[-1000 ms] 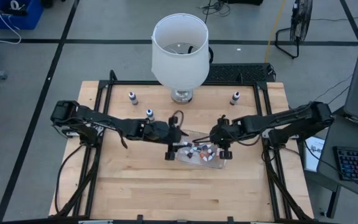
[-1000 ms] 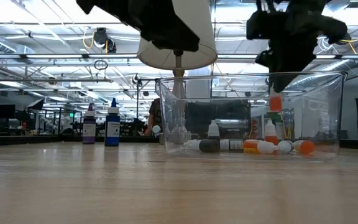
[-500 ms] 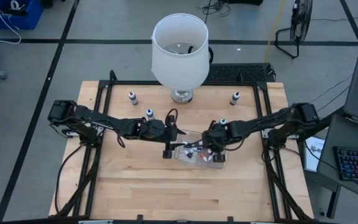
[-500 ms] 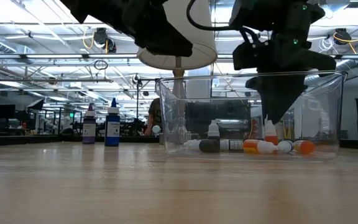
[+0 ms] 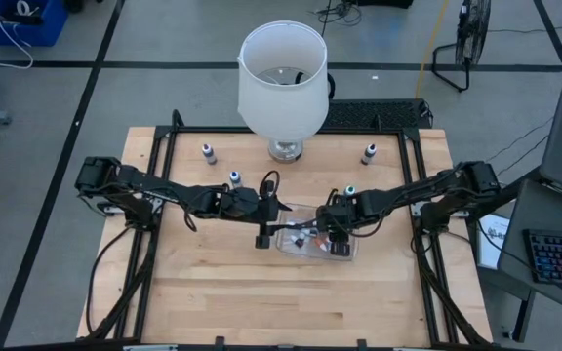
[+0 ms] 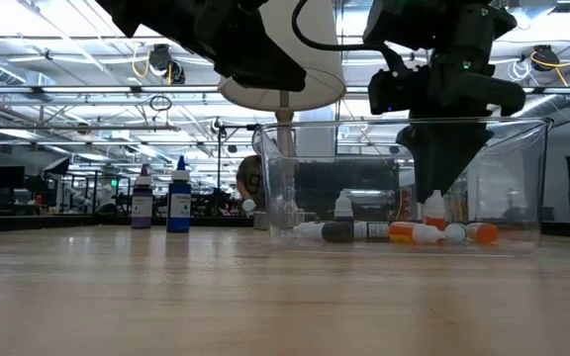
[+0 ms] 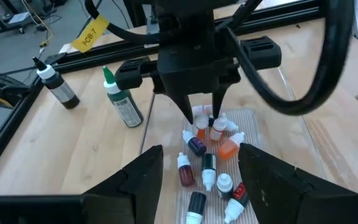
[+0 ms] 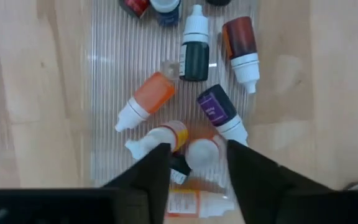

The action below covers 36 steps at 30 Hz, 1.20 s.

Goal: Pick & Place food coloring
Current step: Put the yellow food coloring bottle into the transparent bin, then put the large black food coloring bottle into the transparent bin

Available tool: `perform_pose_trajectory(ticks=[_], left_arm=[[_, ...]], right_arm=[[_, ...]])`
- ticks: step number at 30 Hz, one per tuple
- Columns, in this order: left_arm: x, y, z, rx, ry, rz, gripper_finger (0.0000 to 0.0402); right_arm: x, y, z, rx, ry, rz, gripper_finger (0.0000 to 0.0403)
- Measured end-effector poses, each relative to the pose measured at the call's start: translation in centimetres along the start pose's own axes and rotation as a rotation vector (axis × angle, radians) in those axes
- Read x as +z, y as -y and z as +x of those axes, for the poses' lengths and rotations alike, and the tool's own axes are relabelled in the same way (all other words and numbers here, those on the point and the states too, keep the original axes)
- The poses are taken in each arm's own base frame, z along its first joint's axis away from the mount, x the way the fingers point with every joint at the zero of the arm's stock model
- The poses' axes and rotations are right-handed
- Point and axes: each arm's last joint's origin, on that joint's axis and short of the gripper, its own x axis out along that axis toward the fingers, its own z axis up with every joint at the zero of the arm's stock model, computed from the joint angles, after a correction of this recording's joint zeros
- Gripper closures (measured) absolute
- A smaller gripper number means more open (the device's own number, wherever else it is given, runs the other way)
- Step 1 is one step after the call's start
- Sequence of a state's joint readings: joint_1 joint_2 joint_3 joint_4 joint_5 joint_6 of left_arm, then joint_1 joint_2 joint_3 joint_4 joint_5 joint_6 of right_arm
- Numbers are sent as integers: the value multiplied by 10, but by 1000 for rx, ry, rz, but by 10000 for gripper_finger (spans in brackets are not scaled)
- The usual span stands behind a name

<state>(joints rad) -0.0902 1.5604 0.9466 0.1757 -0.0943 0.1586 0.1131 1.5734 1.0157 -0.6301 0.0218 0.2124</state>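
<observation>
— Food coloring bottles (image 8: 194,53): where?

— Mostly heaped in the clear tub (image 5: 344,255), frame centre; four stand outside.

— Handling?

— Probably light, slick, prone to roll; pinch across the body.

— Grippers?

— Right gripper (image 8: 194,158) spread, empty, over the heap; left gripper (image 7: 201,174) spread at the tub's left end.

One tub (image 5: 347,251), one lamp (image 5: 282,78), four standing bottles (image 5: 209,152), two arms (image 5: 174,195)

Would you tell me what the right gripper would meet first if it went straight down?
Probably the white-capped dropper bottle directly below the right gripper, among others on the clear tub's floor; depth is hard to judge.
</observation>
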Motion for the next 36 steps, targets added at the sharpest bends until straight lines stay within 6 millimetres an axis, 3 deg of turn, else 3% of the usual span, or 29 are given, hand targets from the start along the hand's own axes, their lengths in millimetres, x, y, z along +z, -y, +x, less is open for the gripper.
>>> perform_pose_trajectory(ticks=[4,9,12,18,23,27,31,36], left_arm=[[0,0,0,0,0,-1,190],[0,0,0,0,1,-2,190],[1,0,0,1,6,-3,190],[3,0,-2,-18,17,-11,190],[4,-4,-7,-12,32,-6,190],[1,-10,-20,8,47,-19,190],[-8,-15,-45,40,97,-50,190],[-24,-18,-85,106,190,-129,190]], right_arm=[[0,0,-4,2,18,39,222],[2,0,-21,12,80,76,207],[4,1,-42,0,140,80,208],[-6,16,-101,-137,174,107,219],[-14,51,-145,-224,109,274,218],[-18,86,-167,-303,17,383,216],[-22,127,-173,-368,-3,506,219],[-43,181,-169,-372,-127,683,218]])
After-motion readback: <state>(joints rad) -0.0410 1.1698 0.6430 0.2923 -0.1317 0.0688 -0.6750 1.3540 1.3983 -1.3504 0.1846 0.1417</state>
